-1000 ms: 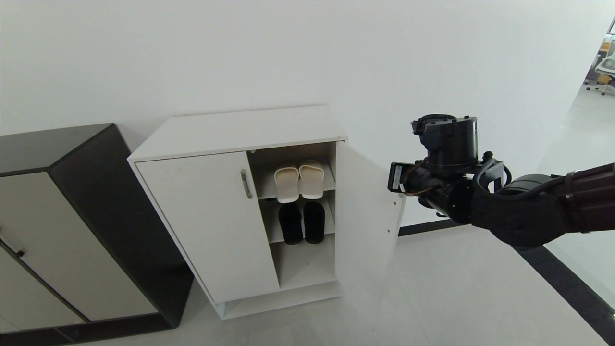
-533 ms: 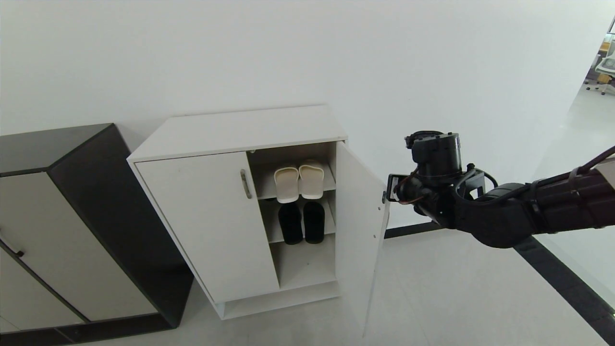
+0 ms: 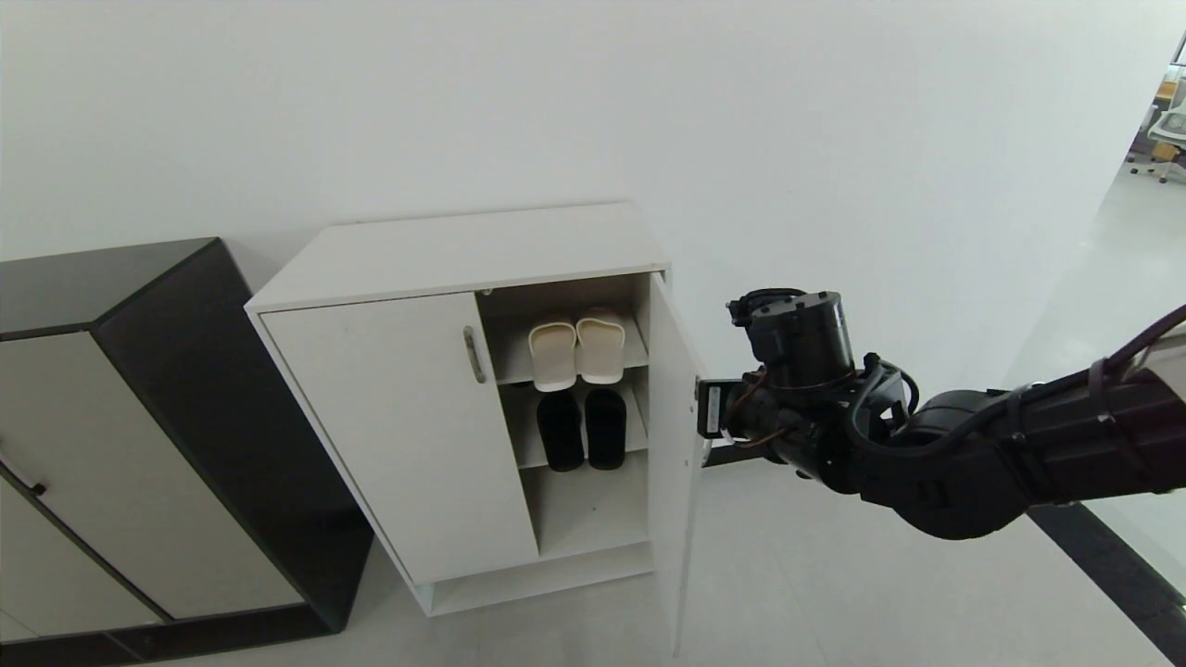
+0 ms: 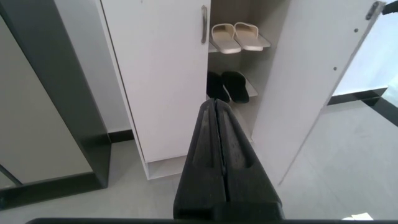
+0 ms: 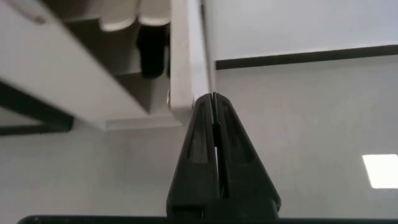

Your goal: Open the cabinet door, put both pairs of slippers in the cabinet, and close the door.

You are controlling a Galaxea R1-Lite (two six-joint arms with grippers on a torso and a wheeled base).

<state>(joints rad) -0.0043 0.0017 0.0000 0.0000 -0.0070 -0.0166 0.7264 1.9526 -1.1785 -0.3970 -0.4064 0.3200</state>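
Touching open cabinet door (image 3: 669,463) outer side: R end effector (image 3: 701,409), tips together, nothing held.

I can read no text, number or sign here. The only label is a small white sticker (image 3: 713,409) on the side of my right gripper (image 3: 704,413), just right of the open door (image 3: 669,445). Its print is too small to make out.
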